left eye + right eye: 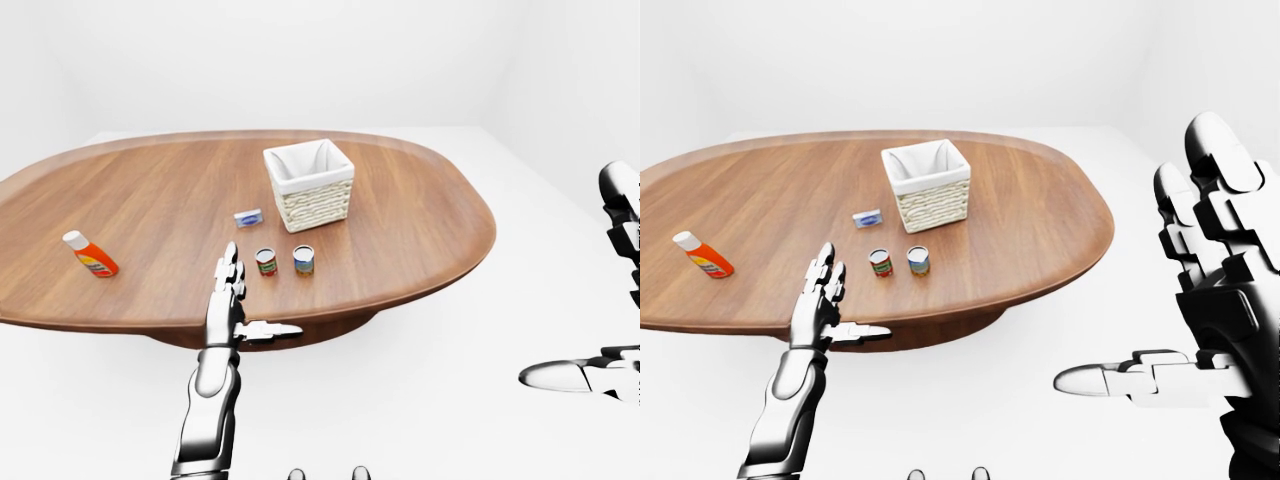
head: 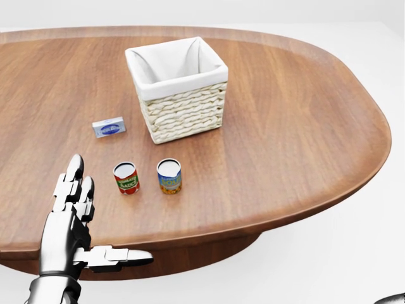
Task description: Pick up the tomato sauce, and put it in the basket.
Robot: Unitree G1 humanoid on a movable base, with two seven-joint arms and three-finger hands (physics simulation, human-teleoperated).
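Fingers spread, the left hand [image 2: 74, 231] hovers empty over the table's [image 2: 304, 126] near edge in the head view, beside the tomato sauce can [image 2: 126, 178] below the basket [image 2: 180, 95]. Right-eye view: right hand [image 1: 1200, 330] splayed wide, cropped at the frame's right edge.

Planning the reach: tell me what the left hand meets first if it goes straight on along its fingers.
Probably nothing: the left hand points up the bare table, left of the tomato sauce. Depth is unclear.
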